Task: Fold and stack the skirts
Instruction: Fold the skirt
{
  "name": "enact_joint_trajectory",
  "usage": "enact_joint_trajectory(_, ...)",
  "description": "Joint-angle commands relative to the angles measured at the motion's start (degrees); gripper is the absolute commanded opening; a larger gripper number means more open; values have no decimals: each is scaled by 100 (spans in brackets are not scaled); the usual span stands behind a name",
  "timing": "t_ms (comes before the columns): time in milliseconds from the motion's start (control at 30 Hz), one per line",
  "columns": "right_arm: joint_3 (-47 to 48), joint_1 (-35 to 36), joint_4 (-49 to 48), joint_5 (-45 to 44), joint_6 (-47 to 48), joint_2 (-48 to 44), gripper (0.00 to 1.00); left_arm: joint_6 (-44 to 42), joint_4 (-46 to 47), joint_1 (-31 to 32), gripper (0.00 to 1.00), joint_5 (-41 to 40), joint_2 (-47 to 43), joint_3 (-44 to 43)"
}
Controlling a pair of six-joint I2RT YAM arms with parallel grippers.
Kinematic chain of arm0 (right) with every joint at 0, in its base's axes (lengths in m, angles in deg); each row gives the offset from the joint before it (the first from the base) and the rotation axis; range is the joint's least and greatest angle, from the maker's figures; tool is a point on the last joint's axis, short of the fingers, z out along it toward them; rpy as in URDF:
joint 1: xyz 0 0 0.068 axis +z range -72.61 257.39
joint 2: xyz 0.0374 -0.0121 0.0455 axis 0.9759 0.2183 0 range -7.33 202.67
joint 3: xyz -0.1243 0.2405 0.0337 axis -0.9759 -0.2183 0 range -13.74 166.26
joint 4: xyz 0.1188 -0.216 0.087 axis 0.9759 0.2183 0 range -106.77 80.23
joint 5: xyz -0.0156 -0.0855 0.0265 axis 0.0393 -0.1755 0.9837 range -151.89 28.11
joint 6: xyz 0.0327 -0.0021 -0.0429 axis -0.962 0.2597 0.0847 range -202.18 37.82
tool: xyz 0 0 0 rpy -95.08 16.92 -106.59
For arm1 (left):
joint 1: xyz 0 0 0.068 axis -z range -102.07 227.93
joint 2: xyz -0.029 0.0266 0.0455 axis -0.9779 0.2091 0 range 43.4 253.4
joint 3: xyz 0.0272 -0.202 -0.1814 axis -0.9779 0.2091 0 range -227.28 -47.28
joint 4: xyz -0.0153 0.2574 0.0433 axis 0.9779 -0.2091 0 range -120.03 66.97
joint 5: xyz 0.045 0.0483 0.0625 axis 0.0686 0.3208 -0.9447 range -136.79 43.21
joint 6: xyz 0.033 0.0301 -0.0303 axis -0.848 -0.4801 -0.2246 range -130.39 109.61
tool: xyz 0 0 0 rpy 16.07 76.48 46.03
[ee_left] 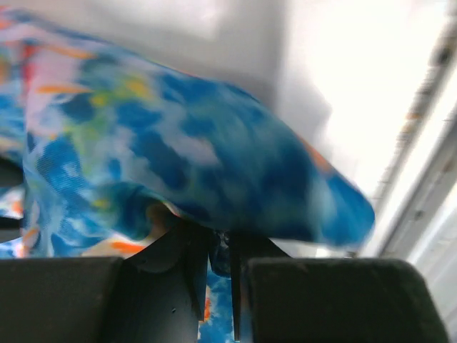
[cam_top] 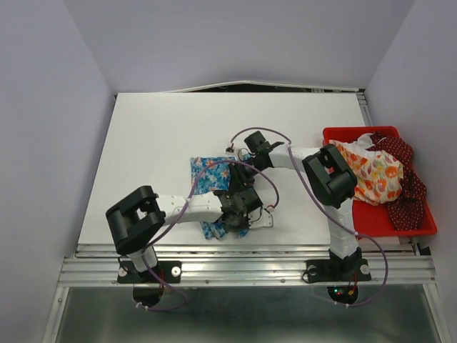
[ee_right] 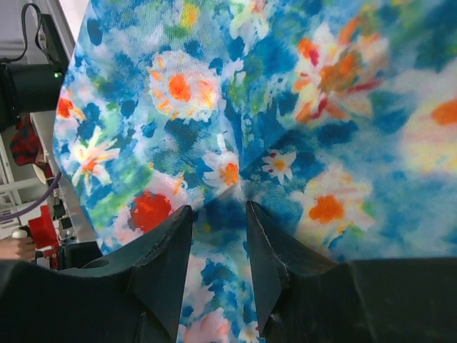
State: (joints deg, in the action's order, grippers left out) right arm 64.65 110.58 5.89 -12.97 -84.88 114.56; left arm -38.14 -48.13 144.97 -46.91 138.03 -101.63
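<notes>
1. The bench carries everything. A red tray sits at its right edge.
2. The blue skirt is at the middle of the bench, well apart from the tray. From the top view its long axis runs from the far side towards me. Both arms cover its centre, so I only see the far left corner and a near end. I cannot tell waist from hem.
3. The cream skirt lies crumpled in the tray, on its left and middle part.
4. The red skirt lies in the tray along the right side, long axis far to near, touching the cream skirt.
5. My right end effector reaches in over the blue skirt from the far right. Its jaws stand partway closed with a bunch of blue cloth between them, and creases fan out from the tips.
6. My left end effector comes in from the near left. Its jaws are almost together, pinching a thin edge of the blue skirt, and the cloth billows over the fingers.
</notes>
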Motion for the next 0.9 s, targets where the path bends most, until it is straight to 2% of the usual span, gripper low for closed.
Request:
enact_joint_trajectory(0,87,74,371,-1957,305,766,44,-450,-170,-446,0,-59,328,109)
enact_joint_trajectory(133,299,21,476,-1949,401,723,46,-731,-678,-473,0,747,65,-259)
enact_joint_trajectory(333,861,21,827,-1720,551,170,59,-723,-1496,-473,0,1619,-304,-726)
enact_joint_trajectory(467,1353,21,881,-1623,569,-86,61,-723,-1787,-464,0,1909,-436,-866)
enact_joint_trajectory(567,1565,21,811,-1211,420,-139,62,-732,-2015,-464,0,2068,-489,-1069)
enact_joint_trajectory(700,1486,82,609,-552,288,10,59,-732,-2165,-491,0,2078,-507,-1332)
enact_joint_trajectory(767,1434,152,600,-481,288,133,56,-636,-2008,-499,0,1771,-419,-1333)
enact_joint_trajectory(800,1373,153,591,-481,288,229,55,-566,-1894,-491,14,1639,-402,-1272)
enact_joint_trajectory(833,1337,153,574,-472,288,265,55,-513,-1763,-491,22,1499,-401,-1097)
enact_joint_trajectory(867,1293,153,573,-472,288,300,54,-443,-1613,-499,27,1289,-393,-1000)
